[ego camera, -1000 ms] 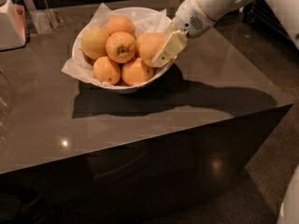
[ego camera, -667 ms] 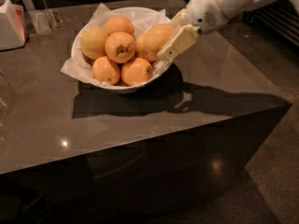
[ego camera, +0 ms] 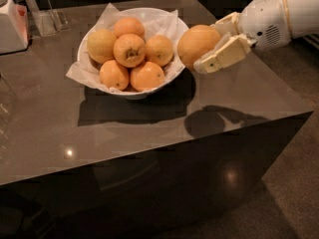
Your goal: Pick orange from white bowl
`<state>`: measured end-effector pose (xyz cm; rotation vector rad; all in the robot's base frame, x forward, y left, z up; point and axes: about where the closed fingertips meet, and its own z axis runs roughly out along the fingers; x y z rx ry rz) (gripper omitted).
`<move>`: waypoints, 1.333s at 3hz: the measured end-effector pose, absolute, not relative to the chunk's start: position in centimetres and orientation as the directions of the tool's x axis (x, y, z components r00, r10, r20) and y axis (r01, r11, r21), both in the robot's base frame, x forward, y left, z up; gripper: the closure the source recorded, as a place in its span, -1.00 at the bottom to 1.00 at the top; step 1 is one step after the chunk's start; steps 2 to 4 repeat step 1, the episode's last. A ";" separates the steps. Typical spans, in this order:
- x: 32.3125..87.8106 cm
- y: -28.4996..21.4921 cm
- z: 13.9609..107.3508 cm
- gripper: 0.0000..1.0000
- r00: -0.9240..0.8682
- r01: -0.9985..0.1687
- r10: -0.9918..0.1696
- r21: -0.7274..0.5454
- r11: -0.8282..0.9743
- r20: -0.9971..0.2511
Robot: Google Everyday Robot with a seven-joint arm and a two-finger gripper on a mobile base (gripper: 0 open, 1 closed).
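My gripper [ego camera: 212,46] is shut on the orange [ego camera: 197,45], a large, smooth golden-orange fruit. It holds the orange in the air just right of the white bowl's rim, above the dark table; a round shadow lies on the table below it. The white bowl [ego camera: 172,72], lined with crinkled white paper, sits at the table's back middle and holds several other oranges, one with a dark stem dimple [ego camera: 129,50]. My white arm [ego camera: 271,19] reaches in from the upper right.
A white appliance [ego camera: 11,26] and a clear stand [ego camera: 47,21] are at the table's back left. The table's right edge [ego camera: 294,91] and front edge [ego camera: 149,156] drop to the floor.
My gripper has lifted the orange out of the bowl and carried it up and to the right, past the rim. The other oranges have stayed in place.
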<state>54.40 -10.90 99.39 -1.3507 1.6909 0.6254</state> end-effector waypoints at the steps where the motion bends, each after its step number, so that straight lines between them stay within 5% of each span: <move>1: 54.4 -11.0 99.3 1.00 -0.046 -0.949 -0.518 -0.125 0.290 -0.854; 4: 54.4 -11.0 99.3 1.00 -0.046 -0.949 -0.518 -0.125 0.290 -0.854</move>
